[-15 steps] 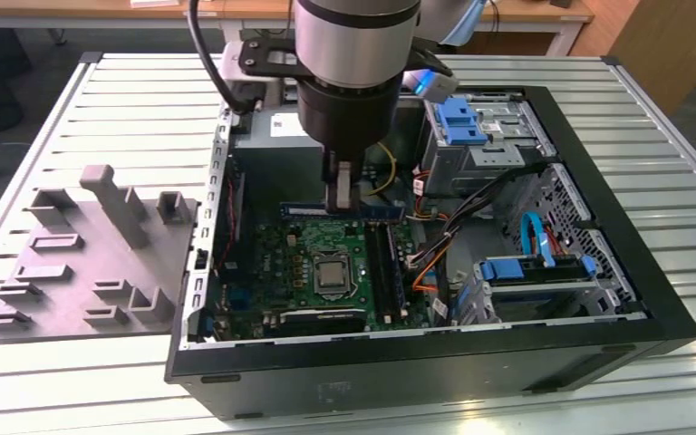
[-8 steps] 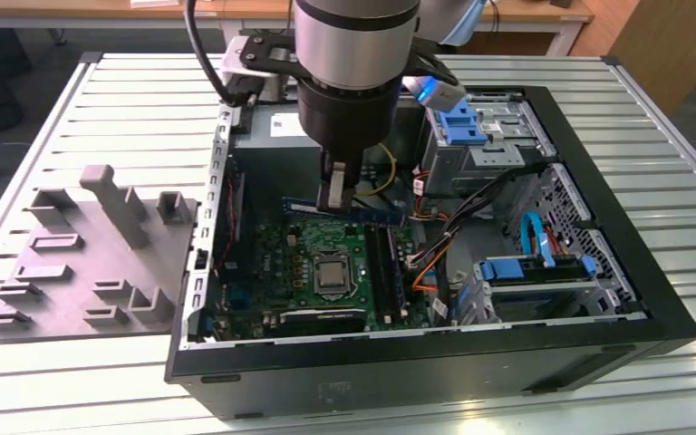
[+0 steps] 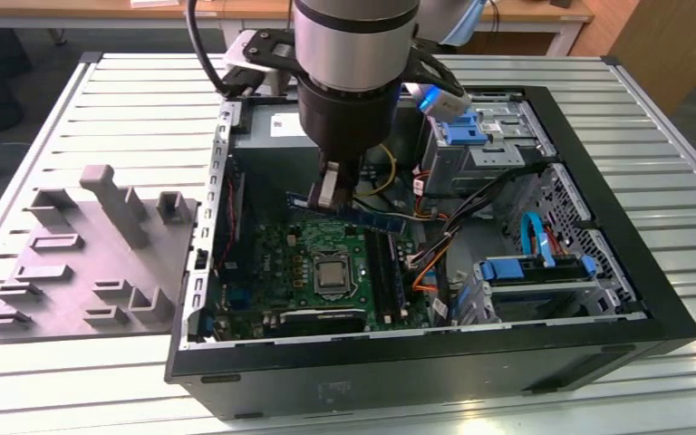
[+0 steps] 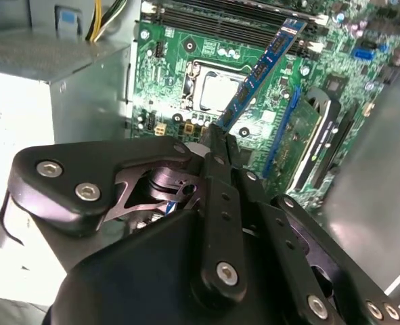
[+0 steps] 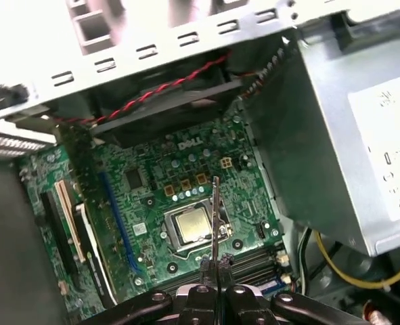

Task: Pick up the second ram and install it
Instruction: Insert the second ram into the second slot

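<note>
1. Here, the arm (image 3: 354, 72) drops straight down from the top centre of the exterior view into the open computer case (image 3: 384, 381), with its wrist vertical.
2. The gripper (image 3: 327, 195) is closed tight, pinching the second ram (image 3: 366, 217) near its middle.
3. In the second wrist view the second ram (image 4: 264, 68) juts out at a slant from the fingertips (image 4: 221, 139).
4. It hangs over the green motherboard (image 3: 278, 258) near the frame's centre, above the processor (image 3: 327, 272).

We see the second ram (image 5: 215, 217) edge-on beside the processor (image 5: 194, 227) in the first wrist view, so we cannot make out its chips; the gripper (image 5: 215, 265) hides its held part.
</note>
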Available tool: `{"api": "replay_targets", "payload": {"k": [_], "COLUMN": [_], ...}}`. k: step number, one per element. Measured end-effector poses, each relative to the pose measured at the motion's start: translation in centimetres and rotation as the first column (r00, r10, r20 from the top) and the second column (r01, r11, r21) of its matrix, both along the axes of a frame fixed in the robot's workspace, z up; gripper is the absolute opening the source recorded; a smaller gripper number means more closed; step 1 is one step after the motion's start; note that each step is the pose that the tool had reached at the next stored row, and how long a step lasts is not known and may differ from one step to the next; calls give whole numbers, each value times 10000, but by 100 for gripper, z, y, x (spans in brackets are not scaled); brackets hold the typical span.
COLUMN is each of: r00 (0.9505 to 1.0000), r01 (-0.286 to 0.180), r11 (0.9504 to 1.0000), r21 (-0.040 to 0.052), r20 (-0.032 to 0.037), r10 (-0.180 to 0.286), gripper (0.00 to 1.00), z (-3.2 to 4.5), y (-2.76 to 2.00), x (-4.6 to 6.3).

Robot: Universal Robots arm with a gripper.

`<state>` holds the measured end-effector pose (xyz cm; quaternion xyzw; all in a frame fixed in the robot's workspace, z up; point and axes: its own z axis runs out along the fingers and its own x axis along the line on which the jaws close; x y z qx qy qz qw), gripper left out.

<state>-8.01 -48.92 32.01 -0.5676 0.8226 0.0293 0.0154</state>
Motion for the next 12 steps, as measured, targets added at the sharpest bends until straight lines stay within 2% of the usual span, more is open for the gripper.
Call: {"api": "replay_targets", "payload": {"k": [3, 6, 9, 12], "r00": [9985, 9941, 9867, 9762], "r01": [540, 1089, 1623, 2168], "r11": [9985, 9941, 9867, 9762], "r21": [0, 0, 0, 0], "r20": [0, 0, -1, -1], "r10": [-540, -1089, -1623, -2168], "gripper": [13, 13, 13, 13], "z": [-4, -8, -10, -14], "y": [0, 0, 0, 0], "x": [0, 0, 0, 0]}}
